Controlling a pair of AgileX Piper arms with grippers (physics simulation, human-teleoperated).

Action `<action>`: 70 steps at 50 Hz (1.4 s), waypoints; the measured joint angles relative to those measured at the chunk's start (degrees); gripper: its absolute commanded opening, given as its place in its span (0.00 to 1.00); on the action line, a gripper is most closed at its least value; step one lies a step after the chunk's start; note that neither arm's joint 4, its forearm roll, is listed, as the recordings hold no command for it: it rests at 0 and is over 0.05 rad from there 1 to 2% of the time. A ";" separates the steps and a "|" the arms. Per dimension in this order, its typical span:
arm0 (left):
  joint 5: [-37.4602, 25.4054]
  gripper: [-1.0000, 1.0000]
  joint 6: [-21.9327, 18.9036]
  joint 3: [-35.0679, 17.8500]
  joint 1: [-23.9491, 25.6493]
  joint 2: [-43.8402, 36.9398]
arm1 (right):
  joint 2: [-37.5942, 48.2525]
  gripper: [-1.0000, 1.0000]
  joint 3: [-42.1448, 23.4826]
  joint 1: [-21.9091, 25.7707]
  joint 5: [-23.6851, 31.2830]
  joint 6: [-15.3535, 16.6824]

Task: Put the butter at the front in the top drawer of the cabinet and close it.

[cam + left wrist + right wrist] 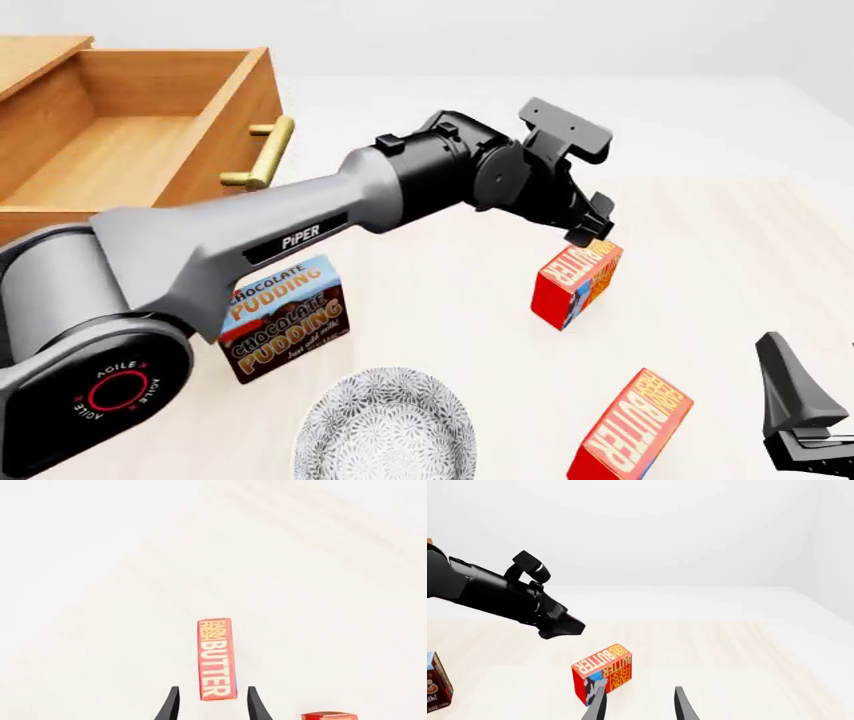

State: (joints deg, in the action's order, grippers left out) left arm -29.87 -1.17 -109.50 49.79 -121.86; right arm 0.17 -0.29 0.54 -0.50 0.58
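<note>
The butter at the front, a red carton with an orange "BUTTER" face, lies near the table's front edge; its corner appears to show in the left wrist view. A twin carton lies farther back. My left gripper hangs open just above the twin, holding nothing. My right gripper is open and empty at the front right, to the right of the front butter; the twin lies ahead of it. The cabinet stands at the far left, its top drawer pulled out and bare inside.
A brown-and-blue Chocolate Pudding box stands under the left arm, in front of the cabinet. A patterned plate sits at the front, left of the front butter. The drawer's brass handle juts toward the arm.
</note>
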 measured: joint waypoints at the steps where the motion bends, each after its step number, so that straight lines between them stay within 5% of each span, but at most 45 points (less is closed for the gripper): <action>1: 0.24 1.00 0.17 0.08 0.00 -0.15 | 0.00 1.00 0.00 0.00 0.00 0.00; 70: 10.31 1.00 7.80 3.11 0.25 -10.21 | 0.00 1.00 0.00 0.01 -0.02 0.02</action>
State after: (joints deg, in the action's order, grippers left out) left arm -19.55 6.63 -106.38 50.04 -132.06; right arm 0.16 -0.29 0.55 -0.51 0.61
